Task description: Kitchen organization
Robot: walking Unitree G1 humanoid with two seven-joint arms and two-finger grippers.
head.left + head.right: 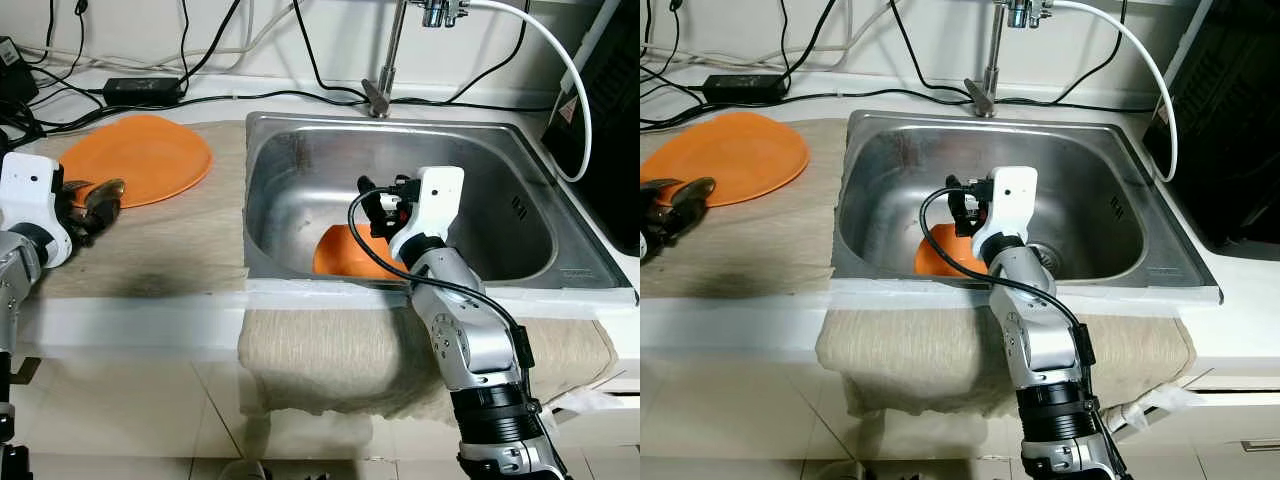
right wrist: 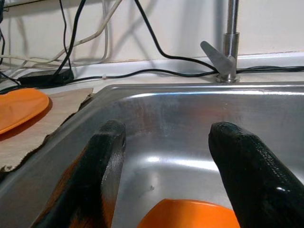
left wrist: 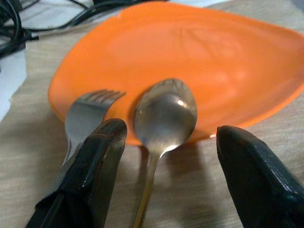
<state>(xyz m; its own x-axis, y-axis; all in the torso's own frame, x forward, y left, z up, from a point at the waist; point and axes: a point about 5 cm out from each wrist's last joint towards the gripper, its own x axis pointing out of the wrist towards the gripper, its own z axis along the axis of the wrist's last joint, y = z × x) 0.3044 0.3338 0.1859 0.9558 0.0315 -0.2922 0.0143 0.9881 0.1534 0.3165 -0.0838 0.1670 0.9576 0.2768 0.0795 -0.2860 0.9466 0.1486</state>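
An orange plate (image 1: 135, 158) lies on the beige mat left of the sink. My left gripper (image 1: 95, 205) hovers at its near edge, open. In the left wrist view a metal spoon (image 3: 165, 116) lies between the fingers with its bowl over the plate's rim. A fork (image 3: 88, 118) sits beside one finger (image 3: 102, 156). I cannot tell whether either utensil touches the fingers. A second orange dish (image 1: 345, 255) rests in the steel sink (image 1: 300, 140). My right gripper (image 1: 372, 205) hangs open just above that dish, nothing between its fingers (image 2: 107, 161).
A faucet (image 1: 385, 60) with a white hose (image 1: 560, 60) stands behind the sink. Black cables and a power adapter (image 1: 145, 88) run along the back wall. A black appliance (image 1: 615, 120) stands at the right. The beige cloth (image 1: 330, 360) drapes over the counter's front edge.
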